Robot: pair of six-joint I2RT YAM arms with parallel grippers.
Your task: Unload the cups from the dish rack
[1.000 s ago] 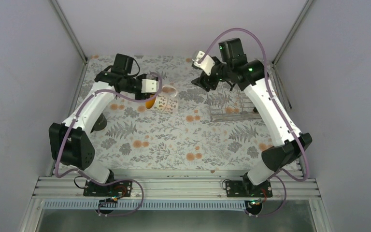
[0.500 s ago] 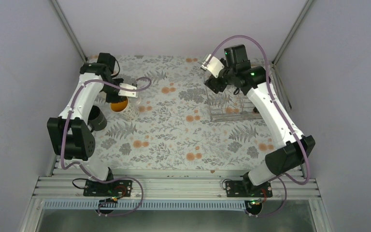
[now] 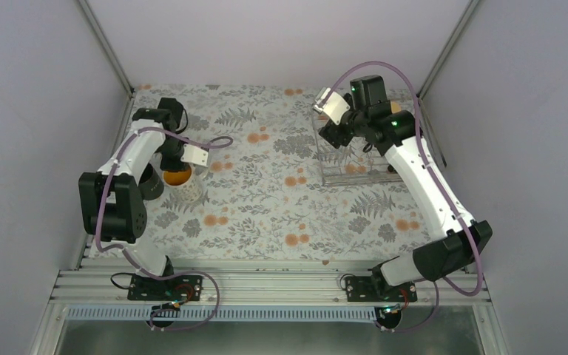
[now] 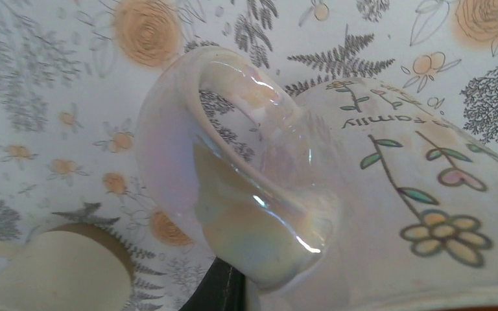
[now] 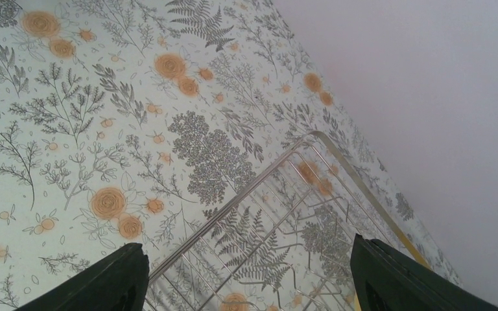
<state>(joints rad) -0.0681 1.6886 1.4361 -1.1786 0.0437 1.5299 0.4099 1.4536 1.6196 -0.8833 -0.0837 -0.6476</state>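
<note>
At the left edge a black mug (image 3: 149,183) stands on the flowered cloth (image 3: 266,207), partly under the left arm. The left gripper (image 3: 176,167) is clenched on a pearly flower-printed mug (image 4: 363,194) with an orange inside. It holds the mug low, just beside the black one, likely so it can be set down upright with the unloaded cups. A beige cup (image 4: 45,272) stands near. That makes three cups on the left. To the right, the right gripper (image 5: 245,245) hangs spread wide above the dish rack (image 3: 355,174), probably ready for another cup. A dark shape (image 3: 394,169) sits at the rack's near right corner; I cannot tell whether it is a cup.
</note>
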